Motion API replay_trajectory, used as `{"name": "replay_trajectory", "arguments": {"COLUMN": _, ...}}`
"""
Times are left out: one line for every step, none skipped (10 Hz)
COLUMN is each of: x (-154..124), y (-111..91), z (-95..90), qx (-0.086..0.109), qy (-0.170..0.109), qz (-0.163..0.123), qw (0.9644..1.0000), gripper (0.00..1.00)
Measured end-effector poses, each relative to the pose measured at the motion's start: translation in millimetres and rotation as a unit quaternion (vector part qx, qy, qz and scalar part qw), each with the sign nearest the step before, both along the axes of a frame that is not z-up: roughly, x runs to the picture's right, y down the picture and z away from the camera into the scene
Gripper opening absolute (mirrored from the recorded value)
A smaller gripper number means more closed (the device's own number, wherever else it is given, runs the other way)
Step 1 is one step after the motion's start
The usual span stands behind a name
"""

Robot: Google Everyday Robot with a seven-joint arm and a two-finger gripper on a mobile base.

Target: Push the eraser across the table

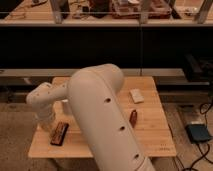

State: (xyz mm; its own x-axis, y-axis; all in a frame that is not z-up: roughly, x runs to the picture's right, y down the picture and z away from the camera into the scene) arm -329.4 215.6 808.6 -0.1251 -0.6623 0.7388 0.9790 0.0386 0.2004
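The eraser (59, 133), a flat black block with a brownish-orange strip, lies near the front left corner of the light wooden table (155, 127), its long side running roughly front to back. The gripper (46, 125) hangs just beside its left side, low over the tabletop; whether it is spread or pressed together cannot be told. A faint mark near the table's front right edge is too small to read. The robot's thick white arm (102, 115) rises across the middle of the view and hides much of the tabletop. A slim reddish-brown item (133, 117) lies right of the arm, and a pale white block (136, 95) sits farther back. A dark blue box (199, 133) with cables rests on the floor at the right.
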Motion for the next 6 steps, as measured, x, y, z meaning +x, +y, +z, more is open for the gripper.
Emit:
{"name": "replay_trajectory", "arguments": {"x": 4.7, "y": 9.5, "z": 3.7, "qx": -0.005, "qy": 0.006, "qz": -0.008, "qw": 0.9999, "gripper": 0.00}}
{"name": "replay_trajectory", "arguments": {"x": 6.9, "y": 15.1, "z": 5.3, "qx": -0.009, "qy": 0.008, "qz": -0.011, "qw": 0.9999, "gripper": 0.00}}
{"name": "replay_trajectory", "arguments": {"x": 9.5, "y": 21.5, "z": 5.9, "qx": -0.013, "qy": 0.011, "qz": -0.014, "qw": 0.9998, "gripper": 0.00}}
{"name": "replay_trajectory", "arguments": {"x": 16.4, "y": 24.6, "z": 7.1, "qx": -0.016, "qy": 0.016, "qz": -0.010, "qw": 0.9997, "gripper": 0.00}}
{"name": "replay_trajectory", "arguments": {"x": 27.7, "y": 25.7, "z": 9.4, "qx": -0.018, "qy": 0.026, "qz": -0.009, "qw": 0.9995, "gripper": 0.00}}
{"name": "replay_trajectory", "arguments": {"x": 34.1, "y": 26.2, "z": 10.0, "qx": -0.019, "qy": 0.033, "qz": -0.007, "qw": 0.9993, "gripper": 0.00}}
